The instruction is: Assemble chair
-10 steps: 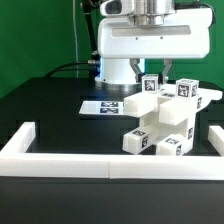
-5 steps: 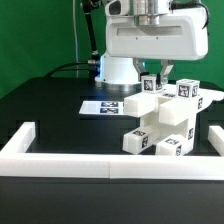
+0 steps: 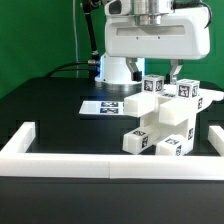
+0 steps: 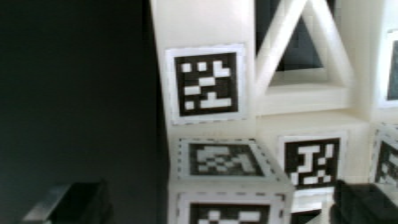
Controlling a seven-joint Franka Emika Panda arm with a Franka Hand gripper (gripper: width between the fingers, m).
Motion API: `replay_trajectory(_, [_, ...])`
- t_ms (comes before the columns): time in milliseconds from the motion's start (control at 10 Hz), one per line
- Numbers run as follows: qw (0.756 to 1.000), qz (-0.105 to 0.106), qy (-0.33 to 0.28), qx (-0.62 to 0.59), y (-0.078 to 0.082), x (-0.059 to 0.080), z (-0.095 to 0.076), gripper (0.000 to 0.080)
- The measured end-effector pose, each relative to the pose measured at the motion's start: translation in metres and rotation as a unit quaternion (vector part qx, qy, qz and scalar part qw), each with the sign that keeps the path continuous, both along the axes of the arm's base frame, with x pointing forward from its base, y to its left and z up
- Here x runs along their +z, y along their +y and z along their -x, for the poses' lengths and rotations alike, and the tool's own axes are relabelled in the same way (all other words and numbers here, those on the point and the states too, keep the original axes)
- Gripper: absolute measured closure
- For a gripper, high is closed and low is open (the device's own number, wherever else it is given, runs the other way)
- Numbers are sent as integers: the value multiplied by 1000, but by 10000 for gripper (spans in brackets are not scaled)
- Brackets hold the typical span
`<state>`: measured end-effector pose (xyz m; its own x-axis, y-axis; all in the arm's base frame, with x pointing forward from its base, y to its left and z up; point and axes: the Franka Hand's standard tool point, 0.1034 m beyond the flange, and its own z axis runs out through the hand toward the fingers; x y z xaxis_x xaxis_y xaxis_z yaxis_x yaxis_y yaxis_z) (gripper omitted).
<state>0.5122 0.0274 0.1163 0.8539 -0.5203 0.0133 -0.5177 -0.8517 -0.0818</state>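
The white chair (image 3: 165, 122), a cluster of tagged blocks, stands on the black table towards the exterior view's right. My gripper (image 3: 156, 72) hangs right over its top, one finger on each side of the upper tagged block (image 3: 154, 86). In the wrist view the gripper (image 4: 228, 205) is open. Its dark fingers (image 4: 71, 205) stand apart from the tagged white piece (image 4: 231, 190) between them, with a gap on at least one side. The X-braced panel (image 4: 294, 50) and a tagged post (image 4: 208, 85) lie beyond.
The marker board (image 3: 103, 105) lies flat behind the chair, towards the exterior view's left. A low white border wall (image 3: 100, 162) runs along the front and up both sides. The robot's white base (image 3: 118, 70) stands at the back.
The fingers now show on both sides of the top tagged block, set wider than before. That block has turned.
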Motion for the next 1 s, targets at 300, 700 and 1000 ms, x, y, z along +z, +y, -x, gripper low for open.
replay_trajectory(300, [991, 8, -9, 134, 0, 0, 0, 151])
replay_trajectory(700, [952, 20, -18, 303, 1, 0, 0, 151])
replay_trajectory(1000, [912, 28, -22, 409, -2, -1, 0, 151])
